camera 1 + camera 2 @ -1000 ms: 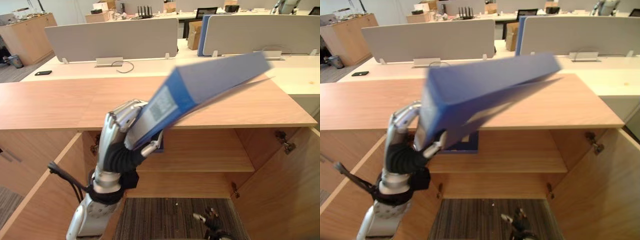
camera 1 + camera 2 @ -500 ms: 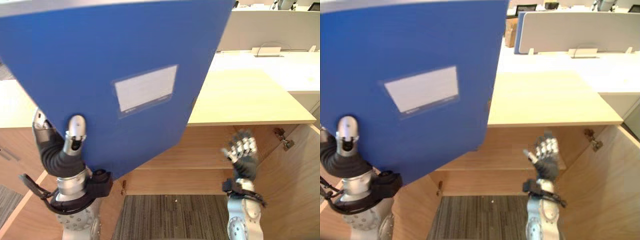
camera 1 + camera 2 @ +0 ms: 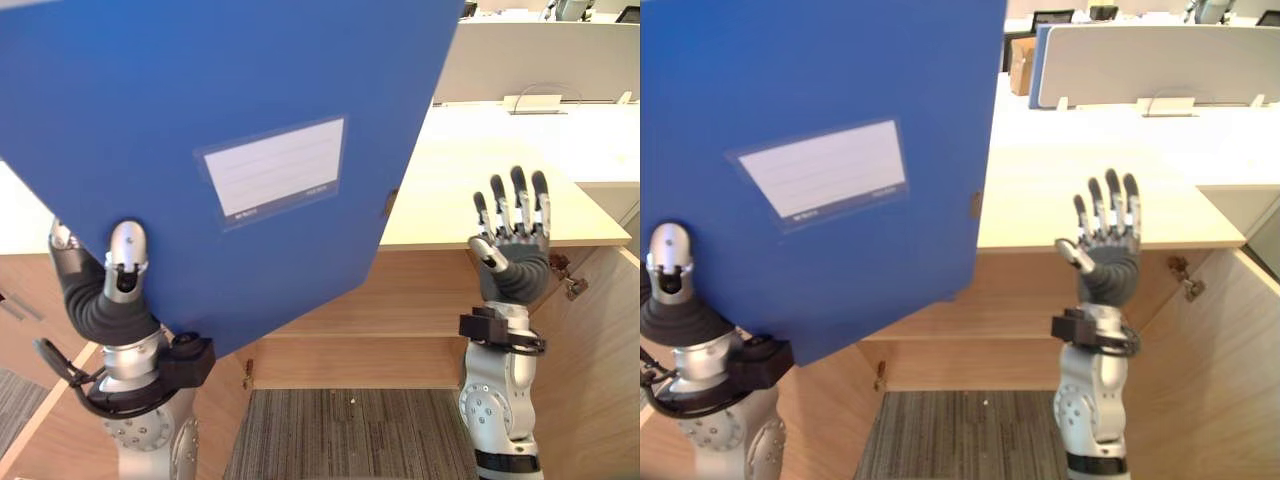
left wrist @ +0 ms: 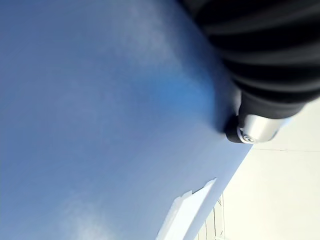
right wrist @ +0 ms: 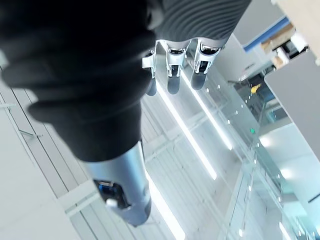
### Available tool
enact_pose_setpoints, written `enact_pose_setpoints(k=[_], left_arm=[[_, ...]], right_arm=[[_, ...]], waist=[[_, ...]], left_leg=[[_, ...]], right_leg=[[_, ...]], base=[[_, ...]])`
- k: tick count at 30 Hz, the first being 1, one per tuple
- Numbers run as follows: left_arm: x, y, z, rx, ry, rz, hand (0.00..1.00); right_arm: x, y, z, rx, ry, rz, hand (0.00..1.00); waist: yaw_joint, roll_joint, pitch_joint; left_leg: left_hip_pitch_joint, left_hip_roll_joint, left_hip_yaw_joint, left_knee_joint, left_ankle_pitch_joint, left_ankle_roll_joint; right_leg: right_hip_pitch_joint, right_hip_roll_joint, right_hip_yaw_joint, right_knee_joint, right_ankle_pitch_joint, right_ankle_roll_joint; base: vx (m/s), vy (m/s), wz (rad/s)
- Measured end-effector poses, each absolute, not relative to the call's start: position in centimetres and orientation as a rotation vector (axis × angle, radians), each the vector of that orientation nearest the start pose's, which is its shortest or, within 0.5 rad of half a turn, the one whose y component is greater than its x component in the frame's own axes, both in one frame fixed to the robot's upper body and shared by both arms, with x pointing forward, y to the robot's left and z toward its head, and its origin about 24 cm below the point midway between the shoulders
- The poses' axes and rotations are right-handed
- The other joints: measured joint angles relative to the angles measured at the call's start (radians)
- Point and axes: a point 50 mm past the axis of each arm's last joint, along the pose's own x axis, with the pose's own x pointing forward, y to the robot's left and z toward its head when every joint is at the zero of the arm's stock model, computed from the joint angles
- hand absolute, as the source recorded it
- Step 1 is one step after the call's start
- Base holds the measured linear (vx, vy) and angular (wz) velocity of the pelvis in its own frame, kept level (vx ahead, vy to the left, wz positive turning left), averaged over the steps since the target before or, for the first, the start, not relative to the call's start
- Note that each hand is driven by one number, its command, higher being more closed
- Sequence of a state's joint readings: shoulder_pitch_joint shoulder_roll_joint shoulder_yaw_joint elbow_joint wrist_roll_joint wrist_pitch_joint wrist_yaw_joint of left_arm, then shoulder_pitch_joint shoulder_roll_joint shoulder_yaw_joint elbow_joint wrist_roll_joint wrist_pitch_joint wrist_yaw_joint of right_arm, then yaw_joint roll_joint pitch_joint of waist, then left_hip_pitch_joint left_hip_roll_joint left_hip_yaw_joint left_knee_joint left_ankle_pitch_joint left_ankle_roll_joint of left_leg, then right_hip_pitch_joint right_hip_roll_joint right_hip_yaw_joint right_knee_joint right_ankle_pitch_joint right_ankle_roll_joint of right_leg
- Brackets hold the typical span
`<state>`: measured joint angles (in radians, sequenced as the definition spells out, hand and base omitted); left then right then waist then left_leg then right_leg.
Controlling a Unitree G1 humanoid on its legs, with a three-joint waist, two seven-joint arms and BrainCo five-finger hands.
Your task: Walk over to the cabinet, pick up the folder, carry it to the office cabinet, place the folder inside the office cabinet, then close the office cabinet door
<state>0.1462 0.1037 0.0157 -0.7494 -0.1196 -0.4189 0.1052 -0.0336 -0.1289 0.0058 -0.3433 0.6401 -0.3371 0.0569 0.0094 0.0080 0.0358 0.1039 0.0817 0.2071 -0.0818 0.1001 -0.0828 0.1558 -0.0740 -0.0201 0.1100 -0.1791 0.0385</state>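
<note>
A big blue folder (image 3: 230,150) with a white label stands upright close to my head, covering the upper left of both eye views. My left hand (image 3: 112,290) is shut on its lower corner, thumb pressed on the front cover (image 4: 125,125). My right hand (image 3: 512,245) is raised to the right of the folder, apart from it, palm toward my head with straight fingers (image 5: 172,70) and holding nothing. Behind and below is the wooden office cabinet (image 3: 480,200), its inside shelf (image 3: 400,320) showing under the top.
The cabinet's open right door (image 3: 600,370) stands at the right edge. Beyond the cabinet top are white desks with grey divider panels (image 3: 1140,65). Striped carpet (image 3: 340,430) lies in front of the cabinet.
The folder swung up from a flat tilt to upright in front of my head. My right hand came into view and rose, fingers staying straight.
</note>
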Motion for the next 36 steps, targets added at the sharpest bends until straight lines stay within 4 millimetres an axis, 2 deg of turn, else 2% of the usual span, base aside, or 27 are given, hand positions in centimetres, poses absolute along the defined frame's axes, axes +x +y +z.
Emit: enact_pose_setpoints(k=[5,12,19,20,29,30,32,34,36], left_arm=[[16.4,16.2,20.5,-0.068,-1.017,0.007,1.00],[16.9,15.5,20.1,-0.089,-0.992,-0.033,1.00],[17.1,15.9,20.0,-0.105,-0.987,-0.010,1.00],[17.1,15.9,20.0,-0.105,-0.990,-0.007,1.00],[16.7,16.3,20.1,-0.139,-1.013,0.012,1.00],[16.7,16.4,19.9,-0.146,-1.004,0.013,0.00],[16.9,16.5,19.4,-0.153,-0.974,0.015,0.00],[17.7,16.9,17.9,-0.151,-0.876,-0.012,0.00],[18.6,17.0,14.9,-0.185,-0.696,-0.083,0.00]], right_arm=[[24.2,-13.9,17.3,0.581,-0.717,0.373,0.00],[25.3,-10.8,17.4,0.582,-0.649,0.539,0.00],[26.4,-10.1,18.3,0.514,-0.640,0.614,0.00],[26.6,-10.0,18.5,0.497,-0.639,0.627,1.00],[27.2,-9.7,20.7,0.300,-0.652,0.752,1.00],[27.2,-9.6,20.7,0.288,-0.643,0.765,1.00],[27.3,-9.7,20.6,0.267,-0.622,0.780,1.00],[27.6,-9.8,20.0,0.209,-0.566,0.798,1.00],[28.0,-10.4,18.5,0.140,-0.463,0.805,1.00]], waist=[[0.002,0.000,0.007],[0.007,0.002,0.013],[0.013,0.002,0.013],[0.013,0.002,0.013],[0.024,0.003,0.013],[0.026,0.003,0.012],[0.030,0.005,0.011],[0.031,0.008,0.009],[0.030,0.014,-0.003]], left_leg=[[0.000,-0.001,-0.004,0.000,0.001,0.000],[0.002,-0.003,-0.006,-0.002,0.002,0.001],[0.003,-0.004,-0.007,-0.003,0.004,0.002],[0.003,-0.004,-0.007,-0.003,0.004,0.002],[0.001,-0.004,-0.006,-0.003,0.007,0.003],[0.000,-0.004,-0.006,-0.003,0.007,0.003],[-0.001,-0.004,-0.006,-0.003,0.007,0.003],[-0.002,-0.004,-0.007,-0.003,0.008,0.004],[-0.017,-0.004,-0.008,-0.003,0.011,0.006]], right_leg=[[0.002,0.000,-0.003,0.001,0.000,0.000],[0.004,-0.002,-0.003,0.002,0.000,0.000],[0.004,-0.002,-0.003,0.003,0.001,0.001],[0.004,-0.002,-0.003,0.004,0.001,0.001],[0.000,-0.002,-0.003,0.006,0.002,0.000],[-0.001,-0.002,-0.002,0.006,0.002,-0.001],[-0.001,-0.002,-0.002,0.006,0.003,-0.001],[-0.003,-0.002,-0.002,0.006,0.004,-0.002],[-0.016,-0.002,-0.002,0.006,0.008,-0.002]], base=[[0.00,0.000,0.00],[0.00,0.000,0.00],[0.00,0.000,0.00],[0.00,0.000,0.00],[0.00,0.000,0.00],[0.00,0.000,0.00],[0.00,0.000,0.00],[0.00,0.000,0.00],[0.00,0.000,0.00]])
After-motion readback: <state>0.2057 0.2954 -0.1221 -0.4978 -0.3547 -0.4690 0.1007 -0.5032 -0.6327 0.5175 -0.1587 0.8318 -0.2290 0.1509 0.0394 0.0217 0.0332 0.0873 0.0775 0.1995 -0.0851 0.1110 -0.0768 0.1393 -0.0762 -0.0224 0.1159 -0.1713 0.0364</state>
